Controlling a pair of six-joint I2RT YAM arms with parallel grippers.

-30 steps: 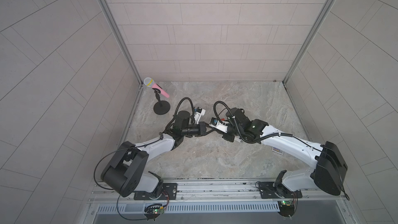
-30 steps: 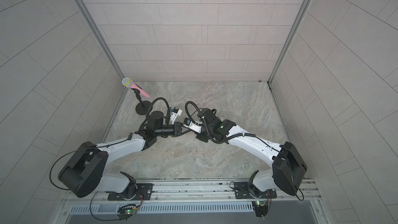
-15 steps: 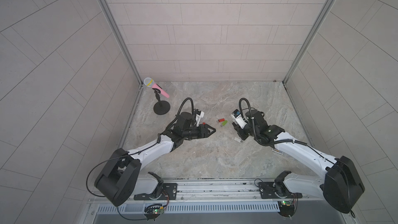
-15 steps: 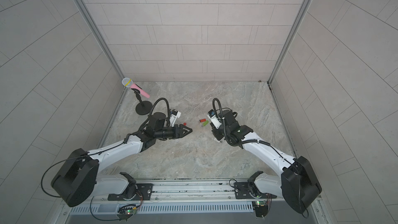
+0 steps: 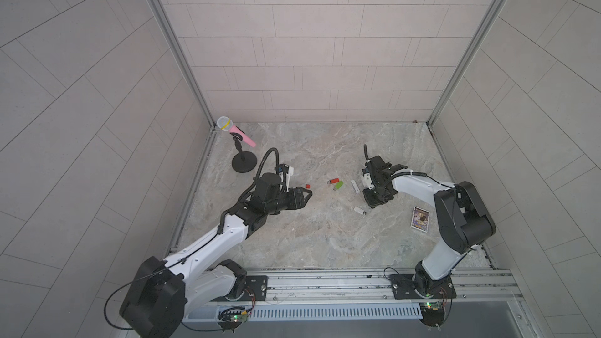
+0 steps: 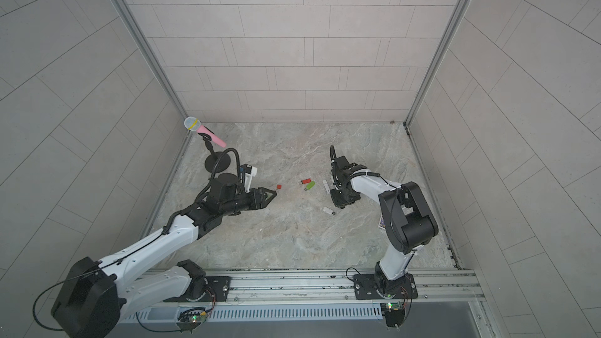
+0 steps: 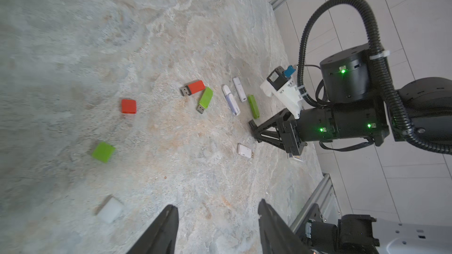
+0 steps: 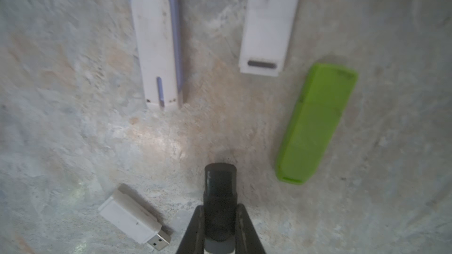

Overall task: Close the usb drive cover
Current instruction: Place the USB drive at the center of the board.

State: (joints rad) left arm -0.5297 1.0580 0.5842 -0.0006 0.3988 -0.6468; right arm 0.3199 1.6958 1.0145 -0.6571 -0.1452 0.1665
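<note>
As right tool (image 8: 220, 210) grips, black drive (image 8: 220, 182) between jaws

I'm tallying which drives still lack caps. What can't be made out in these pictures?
Green cap and white cap: seen only by the left wrist; the left claw covers them in both top views.
Capped green drive: the right arm hides it in both top views.
Card: print too small in a top view.
</note>
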